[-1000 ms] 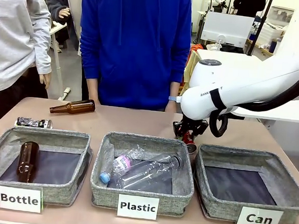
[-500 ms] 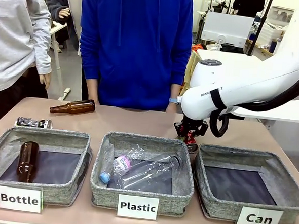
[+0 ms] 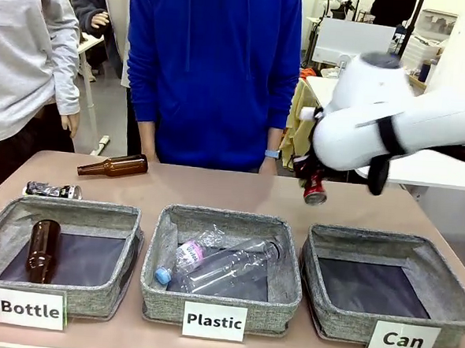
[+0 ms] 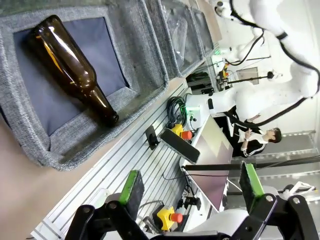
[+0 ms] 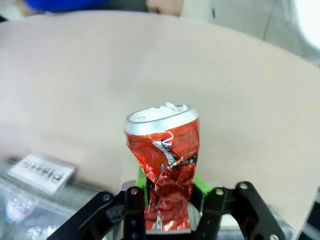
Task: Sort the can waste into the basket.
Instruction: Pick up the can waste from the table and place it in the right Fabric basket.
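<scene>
Front view: red can (image 3: 316, 194) in claw (image 3: 310, 181), beyond basket (image 3: 340, 328)

Front camera looks slightly down across the counter (image 3: 216, 190) at a person (image 3: 211, 70) opposite. Left wrist camera, rolled sideways, sits close over the Bottle bin (image 4: 90, 145), which the front view shares. Right wrist camera looks steeply down, close to the counter.

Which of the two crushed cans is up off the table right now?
The red can. It is clamped in the right hand and held in the air above the table, while the black can lies on the tabletop behind the Bottle bin.
</scene>
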